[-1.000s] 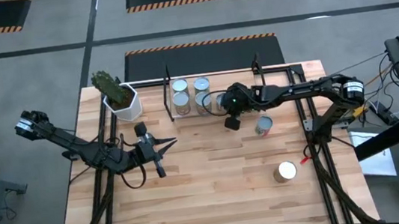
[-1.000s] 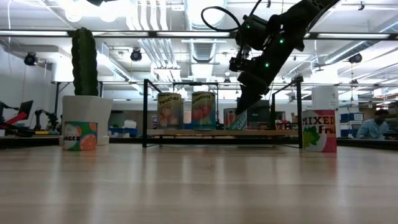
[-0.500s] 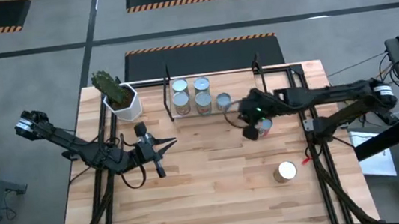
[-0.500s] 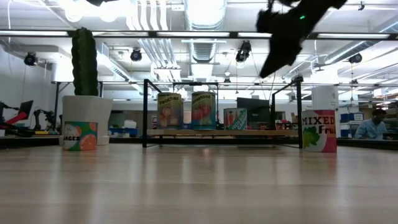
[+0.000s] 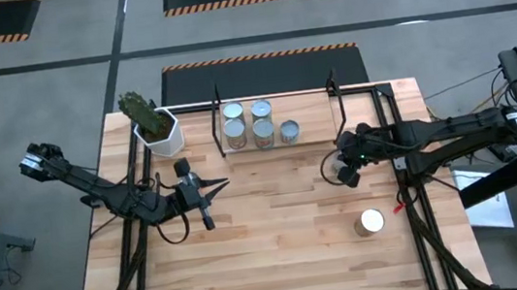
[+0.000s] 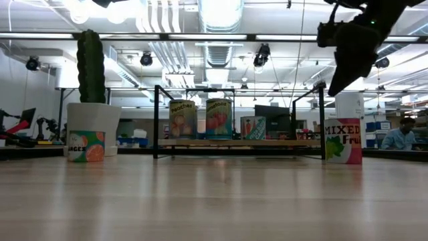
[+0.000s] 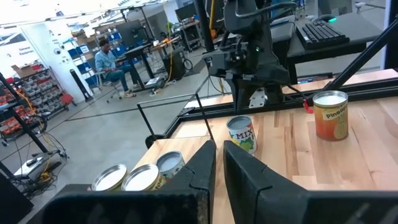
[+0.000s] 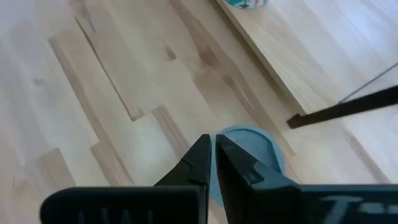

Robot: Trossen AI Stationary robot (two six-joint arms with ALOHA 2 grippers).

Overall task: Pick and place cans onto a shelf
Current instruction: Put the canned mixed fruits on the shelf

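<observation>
The low wooden shelf [image 5: 320, 123] with black uprights stands at the table's far edge and bears several cans [image 5: 264, 130], which also show in the low view [image 6: 219, 119]. A "MIXED Fruit" can [image 6: 342, 140] stands upright on the table just right of the shelf. My right gripper [image 6: 332, 90] hangs shut above it, clear of it. In the right wrist view its fingertips [image 8: 213, 149] are over the can's bluish round top [image 8: 255, 152]. Another can [image 5: 371, 222] stands on the table nearer the front right. My left gripper [image 5: 224, 182] waits shut at the table's left middle.
A white pot with a cactus [image 5: 154, 126] stands at the far left, with an orange-labelled can [image 6: 87, 146] by it. The shelf's right black upright [image 8: 348, 109] is close to my right gripper. Bare tabletop lies in the middle and front.
My right gripper has left a can standing upright on the shelf, where it was partly hidden behind the fingers. The gripper has risen and gone toward the table's right edge, ending over the "MIXED Fruit" can.
</observation>
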